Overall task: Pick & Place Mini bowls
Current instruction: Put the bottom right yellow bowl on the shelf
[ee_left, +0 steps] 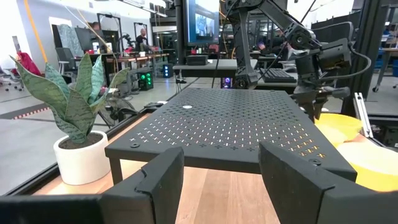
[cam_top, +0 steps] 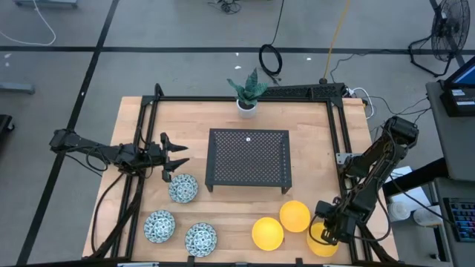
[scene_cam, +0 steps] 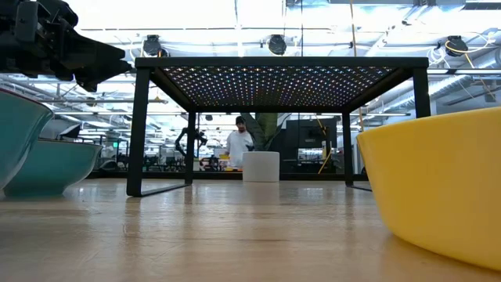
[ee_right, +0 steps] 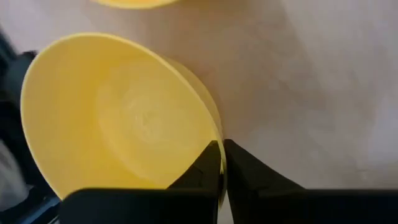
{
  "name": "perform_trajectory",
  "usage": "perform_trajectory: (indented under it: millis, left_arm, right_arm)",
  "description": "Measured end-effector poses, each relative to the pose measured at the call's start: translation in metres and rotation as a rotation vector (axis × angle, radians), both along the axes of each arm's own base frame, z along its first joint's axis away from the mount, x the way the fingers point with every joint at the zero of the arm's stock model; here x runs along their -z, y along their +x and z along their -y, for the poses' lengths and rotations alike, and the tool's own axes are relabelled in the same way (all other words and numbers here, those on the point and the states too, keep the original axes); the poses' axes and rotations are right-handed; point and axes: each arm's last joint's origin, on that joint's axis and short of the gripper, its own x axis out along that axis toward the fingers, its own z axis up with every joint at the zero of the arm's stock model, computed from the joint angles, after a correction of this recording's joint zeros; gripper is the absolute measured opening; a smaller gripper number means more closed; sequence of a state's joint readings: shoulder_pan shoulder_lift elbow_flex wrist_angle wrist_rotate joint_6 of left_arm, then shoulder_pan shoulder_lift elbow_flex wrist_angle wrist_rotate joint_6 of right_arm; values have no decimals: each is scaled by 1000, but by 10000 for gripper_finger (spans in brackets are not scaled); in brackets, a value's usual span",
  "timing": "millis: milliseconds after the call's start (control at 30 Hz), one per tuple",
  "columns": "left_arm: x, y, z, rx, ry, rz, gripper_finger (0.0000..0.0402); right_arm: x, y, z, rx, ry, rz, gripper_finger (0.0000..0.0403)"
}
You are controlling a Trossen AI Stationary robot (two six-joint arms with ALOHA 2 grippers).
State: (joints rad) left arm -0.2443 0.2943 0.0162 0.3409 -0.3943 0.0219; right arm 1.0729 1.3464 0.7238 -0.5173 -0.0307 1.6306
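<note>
Three yellow mini bowls sit near the table's near right: one (cam_top: 295,216), one (cam_top: 267,233), and one (cam_top: 320,245) under my right gripper (cam_top: 327,231), which is shut on it. The right wrist view looks down into this bowl (ee_right: 118,118) past the gripper (ee_right: 222,152). Three blue-green patterned bowls (cam_top: 182,188), (cam_top: 159,225), (cam_top: 200,239) rest on the near left. My left gripper (cam_top: 175,157) hovers open just beyond the farthest patterned bowl, facing the black rack (ee_left: 230,121); its tips (ee_left: 221,180) hold nothing. The low view shows a yellow bowl (scene_cam: 438,188) close by. My right gripper pinches the yellow bowl's rim (ee_right: 208,134) on the side nearest the wrist. One finger (ee_right: 202,168) is inside the bowl and the other (ee_right: 249,174) is outside its wall. The fingers come from above, pointing down. Whether the bowl's base is on the table, I cannot tell.
A black perforated rack (cam_top: 249,158) stands on legs mid-table, with a white plant pot (cam_top: 246,106) behind it. A black frame (cam_top: 338,126) edges the wooden table. There is bare wood between the patterned and yellow bowls. A person (scene_cam: 237,145) stands far off in the room.
</note>
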Motion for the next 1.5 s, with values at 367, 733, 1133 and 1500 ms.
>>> perform_trajectory:
  millis: [367,733,1133,1500]
  left_arm:
    - [0,0,0,0,0,0,212]
    - [0,0,0,0,0,0,212]
    - [0,0,0,0,0,0,212]
    - [0,0,0,0,0,0,212]
  right_arm:
    - [-21,5,-6,-16,161,150,2]
    - [-53,16,1,-82,140,596,1]
    - [-74,44,32,-258,-113,899,1]
    - [-102,90,68,-410,-476,1259,1]
